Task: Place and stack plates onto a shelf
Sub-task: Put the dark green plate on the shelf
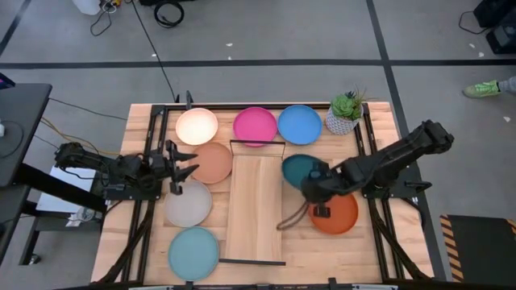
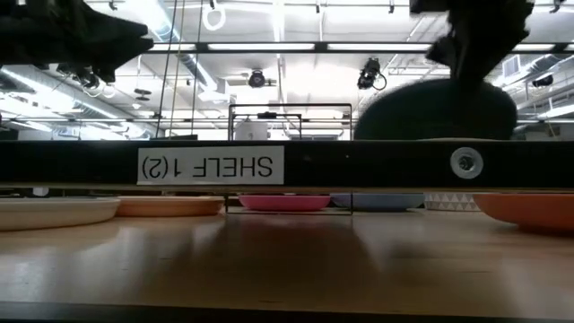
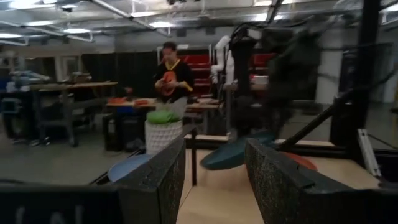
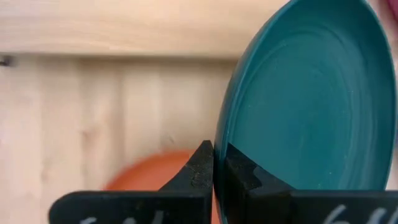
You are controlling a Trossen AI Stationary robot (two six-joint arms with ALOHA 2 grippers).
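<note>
Here, the plank tabletop [image 1: 379,250] fills the centre of the high view, ringed by grey floor. Down its middle the shelf [image 1: 254,209] is laid bare, so no plate is stacked yet. Seven plates are spread flat around it, within reach of both arms. The dark teal plate [image 1: 297,167] is held tilted at the shelf's right edge, pinched by its rim in the right gripper [image 1: 313,187], seemingly for carrying across. At centre left the left gripper [image 1: 187,161] is kept partly open and empty near the tan plate [image 1: 213,163]. A person is seen in the workshop behind.
</note>
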